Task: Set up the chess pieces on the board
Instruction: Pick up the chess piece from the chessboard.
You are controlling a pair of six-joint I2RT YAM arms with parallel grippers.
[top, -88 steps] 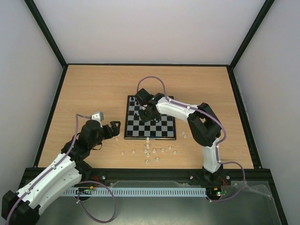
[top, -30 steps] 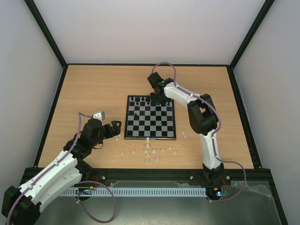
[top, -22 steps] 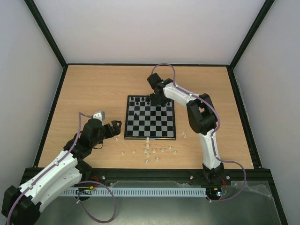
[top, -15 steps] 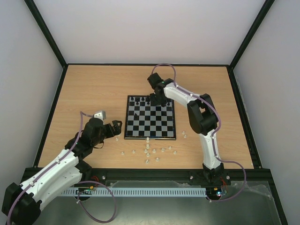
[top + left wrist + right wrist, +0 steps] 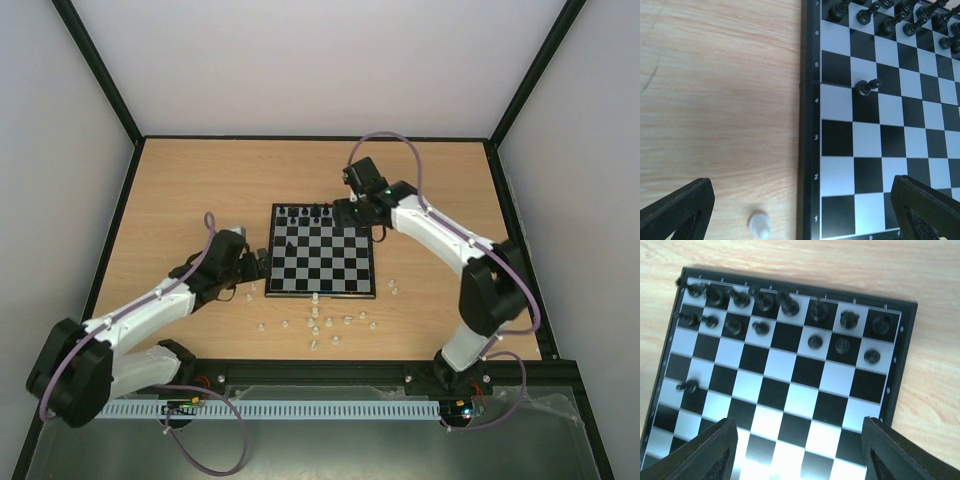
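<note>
The board (image 5: 330,262) lies mid-table. Black chess pieces (image 5: 305,212) fill its two far rows, sharper in the right wrist view (image 5: 790,307). One black pawn (image 5: 867,87) stands alone further in, also visible from the right wrist (image 5: 689,386). White chess pieces (image 5: 316,322) lie loose on the table in front of the board. My right gripper (image 5: 356,212) hovers over the board's far right part, and in its wrist view the gripper (image 5: 797,440) is open and empty. My left gripper (image 5: 256,264) is open at the board's left edge, straddling the border (image 5: 801,200), with a white piece (image 5: 760,225) just beside it.
Two white pieces sit close together off the board's near right corner. Black frame rails (image 5: 115,240) edge the wooden table on the left, far and right sides, with white walls beyond.
My right gripper has opened and drawn back up from the far row, its arm swinging right. My left arm has stretched forward to the board's left edge.
</note>
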